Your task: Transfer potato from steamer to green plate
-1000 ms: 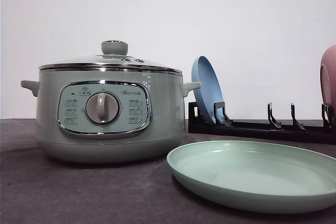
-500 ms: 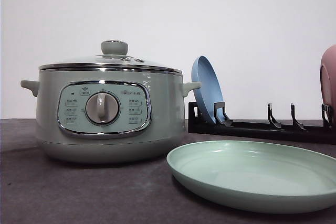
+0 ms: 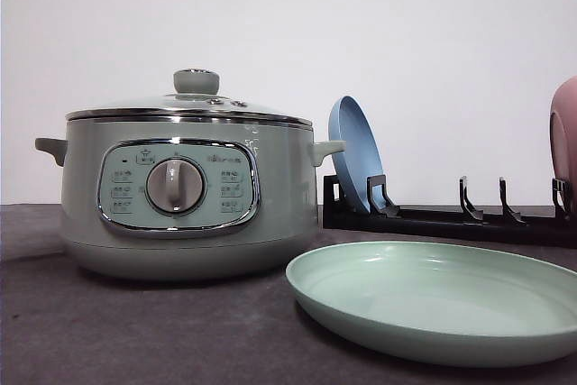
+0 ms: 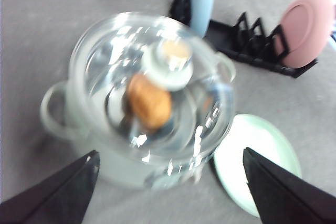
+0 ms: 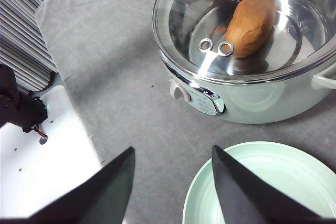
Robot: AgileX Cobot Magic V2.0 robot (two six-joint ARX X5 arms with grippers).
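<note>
From my remote station, I see the steamer [image 3: 185, 196] standing on the grey table [image 3: 135, 331] with its glass lid [image 5: 247, 24] on. Through the lid, the potato [image 5: 253, 23] lies inside the pot, just under the lid's knob [image 4: 169, 64]. The green plate [image 3: 442, 299] sits bare on the table just beside the steamer, on its right in the front view. Behind it, a black rack [image 3: 451, 214] holds a blue plate [image 3: 356, 155] upright and a pink dish [image 4: 305, 29] at its far end. My left gripper [image 4: 170, 192] hangs above the steamer with its 2 fingers spread wide, holding nothing. My right gripper [image 5: 173, 192] hovers over the table between steamer and plate, fingers likewise parted and empty.
</note>
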